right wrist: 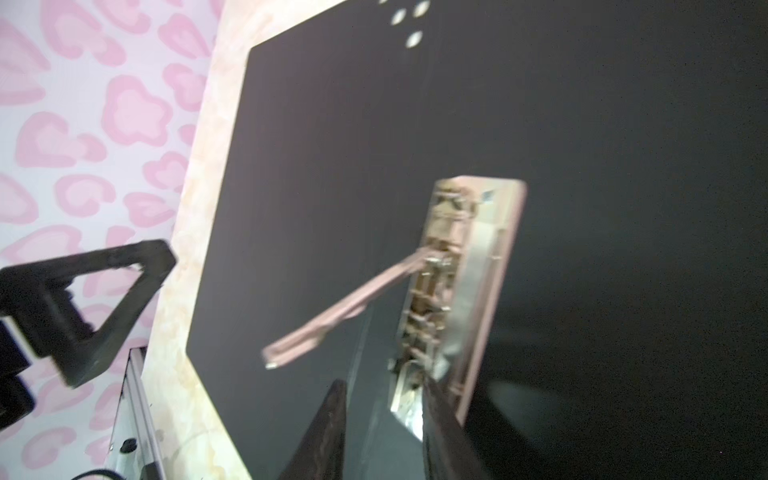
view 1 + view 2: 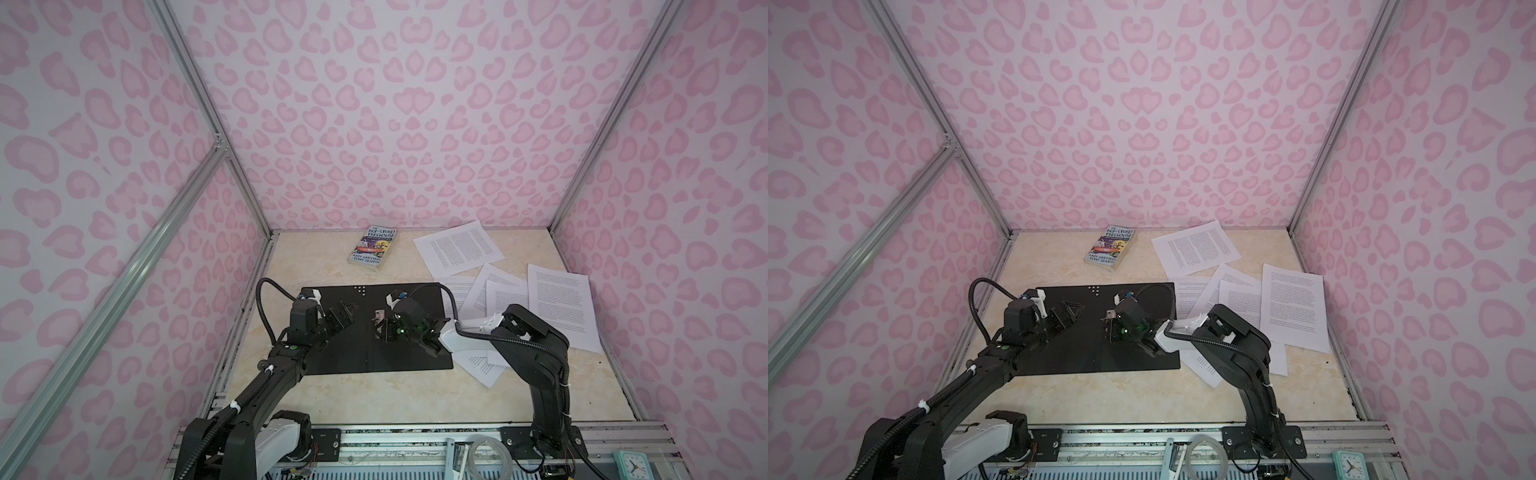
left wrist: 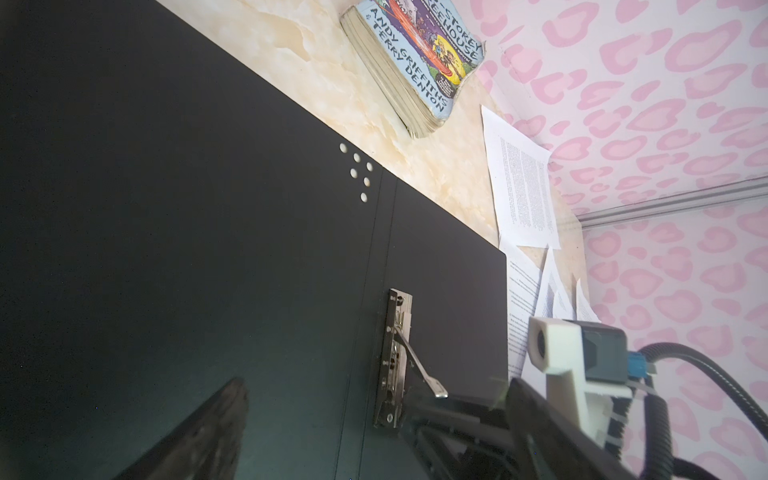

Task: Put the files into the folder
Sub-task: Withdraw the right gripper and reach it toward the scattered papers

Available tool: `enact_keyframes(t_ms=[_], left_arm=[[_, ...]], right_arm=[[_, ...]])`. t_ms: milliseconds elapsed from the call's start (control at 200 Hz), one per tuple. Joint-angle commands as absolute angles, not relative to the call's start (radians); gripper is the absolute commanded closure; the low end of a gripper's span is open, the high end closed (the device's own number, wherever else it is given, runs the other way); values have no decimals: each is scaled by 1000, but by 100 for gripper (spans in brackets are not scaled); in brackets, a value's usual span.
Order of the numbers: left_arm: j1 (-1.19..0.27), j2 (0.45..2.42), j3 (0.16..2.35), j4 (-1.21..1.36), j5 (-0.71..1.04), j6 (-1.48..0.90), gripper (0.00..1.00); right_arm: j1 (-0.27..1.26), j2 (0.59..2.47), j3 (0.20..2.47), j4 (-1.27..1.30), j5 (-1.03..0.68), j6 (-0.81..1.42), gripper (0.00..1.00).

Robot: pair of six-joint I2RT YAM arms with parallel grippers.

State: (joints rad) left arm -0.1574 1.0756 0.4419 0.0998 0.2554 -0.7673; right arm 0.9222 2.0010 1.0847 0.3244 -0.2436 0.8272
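1. The left arm [image 2: 253, 390] was matt black, with a glossy white shell [image 2: 278, 440] near its base.
2. White cable ties [image 2: 235, 405] held a ribbed black cable [image 2: 259, 299] along it.
3. A white camera bracket [image 2: 314, 296] with a blue plug sat at its wrist.
4. A small green dot [image 2: 293, 347] marked its forearm.
5. Its fingers [image 1: 124, 311] were black, open triangular frames.
6. The right arm [image 2: 544, 374] was black too, with a white wrist section [image 2: 453, 336] and its own ribbed hose [image 2: 519, 344].
7. Small green lights [image 2: 402, 331] glowed near its wrist.
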Motion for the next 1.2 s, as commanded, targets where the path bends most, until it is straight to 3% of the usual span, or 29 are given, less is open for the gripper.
enact_keyframes(t_ms=[0, 405, 710, 855, 955, 1000, 1195], left_arm=[[-158, 1069, 451, 109, 257, -755, 2], [-158, 1062, 450, 107, 259, -755, 2], [-158, 1045, 456, 101, 265, -748, 2], [-158, 1016, 454, 103, 276, -740, 2], [-162, 998, 452, 114, 292, -735, 2], [-169, 992, 454, 118, 300, -732, 2], [-264, 982, 481, 132, 346, -714, 2]], right_arm=[[940, 2017, 1129, 258, -227, 776, 69], [837, 2129, 1349, 155, -333, 700, 69], [756, 2173, 1531, 33, -399, 618, 54], [736, 2039, 1553, -77, -352, 526, 46], [712, 1889, 1507, -144, -307, 468, 21], [699, 1808, 1448, -166, -277, 444, 3], [629, 1425, 1183, -324, -25, 439, 2]])
